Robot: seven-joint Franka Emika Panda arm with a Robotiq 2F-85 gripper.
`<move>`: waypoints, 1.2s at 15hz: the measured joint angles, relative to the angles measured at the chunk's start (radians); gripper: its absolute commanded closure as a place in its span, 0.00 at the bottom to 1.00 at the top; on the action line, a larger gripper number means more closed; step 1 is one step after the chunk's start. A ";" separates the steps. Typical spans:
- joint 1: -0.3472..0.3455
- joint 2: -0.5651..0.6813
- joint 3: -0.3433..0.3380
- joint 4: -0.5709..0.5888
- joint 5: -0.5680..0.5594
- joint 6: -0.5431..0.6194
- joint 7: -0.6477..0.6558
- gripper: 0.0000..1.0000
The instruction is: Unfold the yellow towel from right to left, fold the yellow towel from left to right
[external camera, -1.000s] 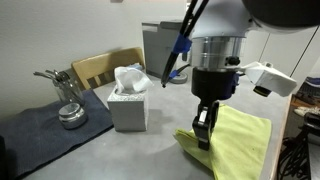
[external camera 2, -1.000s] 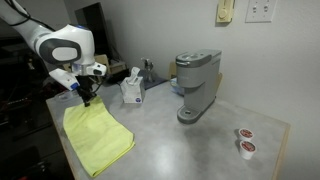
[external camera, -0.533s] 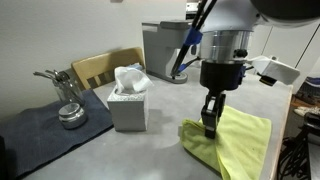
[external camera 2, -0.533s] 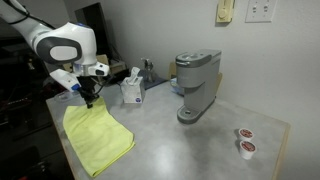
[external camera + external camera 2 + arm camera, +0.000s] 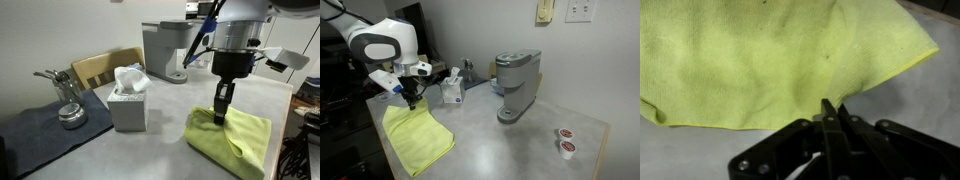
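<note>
The yellow towel (image 5: 235, 140) lies on the grey table in both exterior views (image 5: 415, 135), and fills the upper part of the wrist view (image 5: 760, 60). My gripper (image 5: 220, 112) is over the towel's far edge and is shut on a pinch of the towel's edge (image 5: 832, 105); it also shows in an exterior view (image 5: 409, 101). The pinched edge is lifted and drawn across, so the cloth bunches under the fingers. The rest of the towel lies flat.
A grey tissue box (image 5: 128, 105) with white tissue stands beside the towel. A dark grey mat (image 5: 45, 125) with a metal object (image 5: 68, 112) lies further off. A coffee machine (image 5: 517, 85) and two small pods (image 5: 564, 140) stand across the table.
My gripper has moved across the towel toward the coffee machine side, dragging the pinched edge along. The towel's shape has shifted under it.
</note>
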 measured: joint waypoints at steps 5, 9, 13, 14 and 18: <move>-0.013 -0.039 -0.050 -0.047 -0.001 -0.005 -0.084 0.99; -0.029 -0.071 -0.094 -0.074 -0.007 -0.025 -0.160 0.99; -0.040 -0.100 -0.131 -0.087 -0.023 -0.058 -0.218 0.99; -0.042 -0.105 -0.139 -0.088 -0.031 -0.065 -0.223 0.99; -0.044 -0.119 -0.164 -0.090 -0.062 -0.084 -0.227 0.99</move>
